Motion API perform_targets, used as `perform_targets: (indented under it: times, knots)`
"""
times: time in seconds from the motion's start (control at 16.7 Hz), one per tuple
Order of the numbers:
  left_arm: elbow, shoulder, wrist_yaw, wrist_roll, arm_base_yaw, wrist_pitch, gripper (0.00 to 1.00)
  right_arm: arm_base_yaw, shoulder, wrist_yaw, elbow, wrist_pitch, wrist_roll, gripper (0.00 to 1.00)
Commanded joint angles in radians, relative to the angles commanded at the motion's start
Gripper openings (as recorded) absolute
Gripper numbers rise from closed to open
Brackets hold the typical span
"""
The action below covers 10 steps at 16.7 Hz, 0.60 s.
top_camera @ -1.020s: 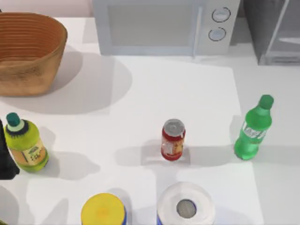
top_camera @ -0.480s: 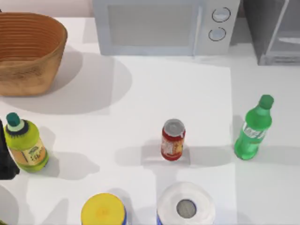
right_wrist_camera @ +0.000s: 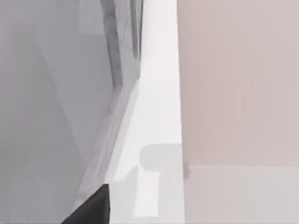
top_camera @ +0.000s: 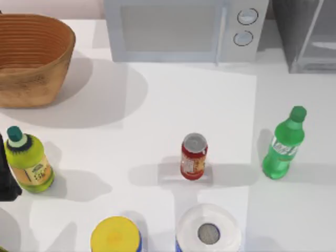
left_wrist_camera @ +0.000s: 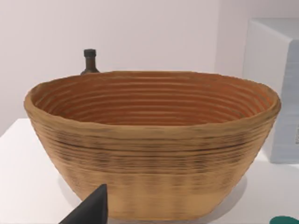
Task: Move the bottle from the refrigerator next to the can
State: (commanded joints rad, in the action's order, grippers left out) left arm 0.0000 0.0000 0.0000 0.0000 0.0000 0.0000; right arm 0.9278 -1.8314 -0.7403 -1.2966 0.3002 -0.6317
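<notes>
The slim green bottle (top_camera: 283, 144) stands upright on the white table at the right, outside the refrigerator (top_camera: 307, 37), which sits at the back right corner. The red can (top_camera: 193, 156) stands upright near the middle, well to the left of the bottle, with bare table between them. My left gripper (top_camera: 5, 181) is parked at the table's left edge beside a stout yellow-green bottle (top_camera: 29, 160); a dark part of it (left_wrist_camera: 88, 210) shows before the basket (left_wrist_camera: 152, 140). A dark part of my right gripper (right_wrist_camera: 91, 210) shows beside the refrigerator's grey wall (right_wrist_camera: 51, 116).
A white microwave (top_camera: 184, 29) stands at the back centre and a woven basket (top_camera: 31, 58) at the back left. A yellow-lidded blue canister (top_camera: 115, 236) and a white roll (top_camera: 208, 231) stand at the front edge, just in front of the can.
The shade over the table's right side has spread leftward. The bottle, the can and my left arm have not moved.
</notes>
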Motion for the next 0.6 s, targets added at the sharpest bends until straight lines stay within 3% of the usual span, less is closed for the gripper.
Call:
perform_targets:
  times: [0.3,0.6]
  knots:
    - [0.0,0.0,0.0,0.0,0.0,0.0,1.0,-0.022,0.014,0.03,0.018,-0.019,0.027,1.0]
    - [0.0,0.0,0.0,0.0,0.0,0.0,1.0,-0.278,0.061,0.226,0.095,-0.112,0.204,1.0]
